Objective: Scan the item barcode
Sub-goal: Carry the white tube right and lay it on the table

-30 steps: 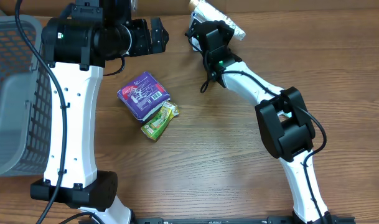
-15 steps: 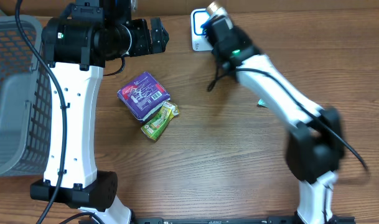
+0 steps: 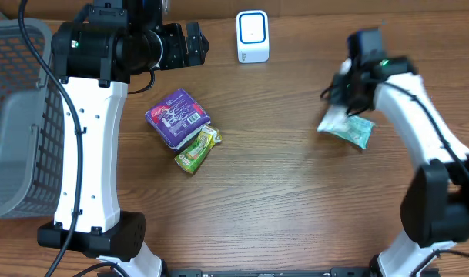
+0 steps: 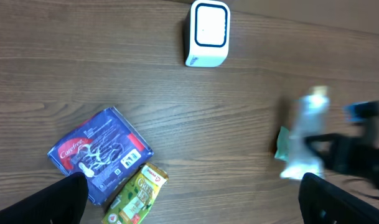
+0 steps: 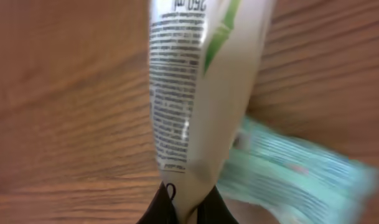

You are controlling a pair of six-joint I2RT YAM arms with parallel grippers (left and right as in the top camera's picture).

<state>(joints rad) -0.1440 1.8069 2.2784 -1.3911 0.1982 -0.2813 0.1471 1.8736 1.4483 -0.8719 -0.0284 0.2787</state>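
The white barcode scanner (image 3: 252, 36) stands at the back centre of the table and shows in the left wrist view too, as the scanner (image 4: 206, 32). My right gripper (image 3: 346, 96) is shut on the crimped end of a white tube (image 5: 201, 87) with printed text and a green leaf mark. The tube (image 3: 330, 121) hangs low over a teal packet (image 3: 359, 131) on the right side, well away from the scanner. My left gripper (image 3: 192, 42) hovers open at the back left, holding nothing, with its dark fingertips (image 4: 68, 196) wide apart.
A purple packet (image 3: 178, 115) and a green-yellow sachet (image 3: 197, 148) lie together left of centre. A grey mesh basket (image 3: 15, 115) fills the left edge. The teal packet (image 5: 295, 171) lies beneath the held tube.
My right arm has swung away from the scanner to the right side, carrying the white tube down over the teal packet. The left arm has not moved.
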